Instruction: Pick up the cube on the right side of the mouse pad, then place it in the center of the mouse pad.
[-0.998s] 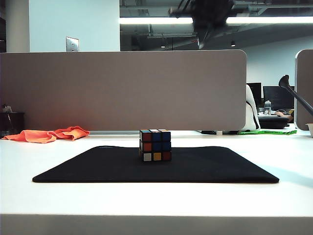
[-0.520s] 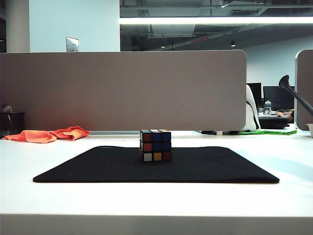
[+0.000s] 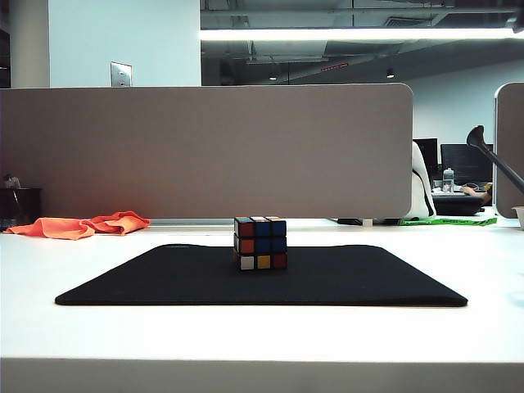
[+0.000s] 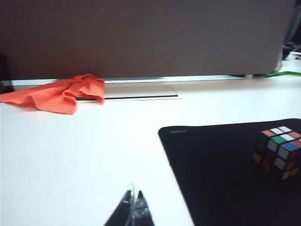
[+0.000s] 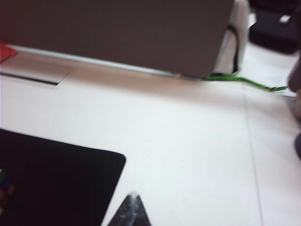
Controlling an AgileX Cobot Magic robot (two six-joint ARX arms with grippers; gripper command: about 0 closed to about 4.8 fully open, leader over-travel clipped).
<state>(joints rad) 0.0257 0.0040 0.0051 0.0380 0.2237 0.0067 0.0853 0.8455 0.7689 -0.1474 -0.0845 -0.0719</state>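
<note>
The cube [image 3: 260,243] stands upright by itself around the middle of the black mouse pad [image 3: 164,282], with nothing touching it. Only the tip of my right gripper appears in the exterior view, in the top right corner. In the left wrist view my left gripper [image 4: 133,194] hovers over bare white table beside the mouse pad [image 4: 211,165], its tips together and empty, well away from the cube [image 4: 277,153]. My right gripper [image 5: 133,195] is shut and empty off the pad's [image 5: 56,179] corner on the other side. Only a sliver of the cube [image 5: 4,188] shows at that picture's edge.
An orange cloth [image 3: 82,224] lies at the back left of the white table, in front of a grey partition [image 3: 205,151]. A green strap [image 3: 446,220] lies at the back right. A dark rod [image 3: 491,160] slants in from the right edge.
A blurred dark arm at the top of the exterior view a second ago has moved to the top right corner, where only a bit of it still shows. The cube and pad have not moved.
</note>
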